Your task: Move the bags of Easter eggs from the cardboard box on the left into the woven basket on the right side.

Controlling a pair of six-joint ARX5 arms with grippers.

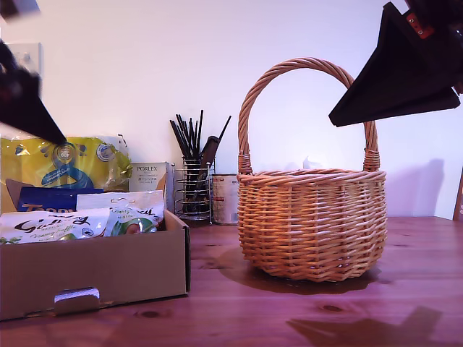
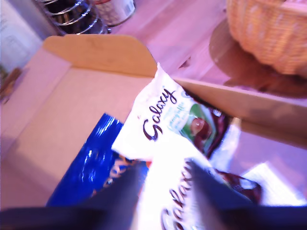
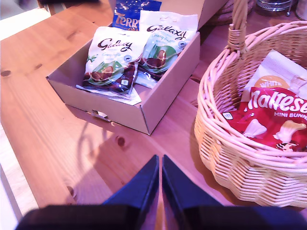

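Note:
The cardboard box (image 1: 94,271) stands at the exterior view's left and holds two white-and-green Galaxy bags (image 1: 51,225) (image 1: 130,213) and a blue Terry's bag (image 1: 51,199). My first gripper (image 2: 164,167) is open above the box, its dark fingers either side of the nearer Galaxy bag (image 2: 168,201), with the other Galaxy bag (image 2: 163,120) and the Terry's bag (image 2: 91,167) beyond. The woven basket (image 1: 311,224) stands toward the exterior view's right. In it lies a red Maltesers bag (image 3: 273,115) on a white pouch (image 3: 278,72). My second gripper (image 3: 159,158) is shut and empty, high beside the basket (image 3: 230,158).
Behind the box are a yellow-and-blue plastic pack (image 1: 65,163), a white Porlex carton (image 1: 148,177), a wire holder of black sticks (image 1: 192,191) and a tin (image 1: 224,199). Everything stands on a wooden table (image 1: 289,311). The basket's tall handle (image 1: 304,69) arches near my second gripper (image 1: 340,116).

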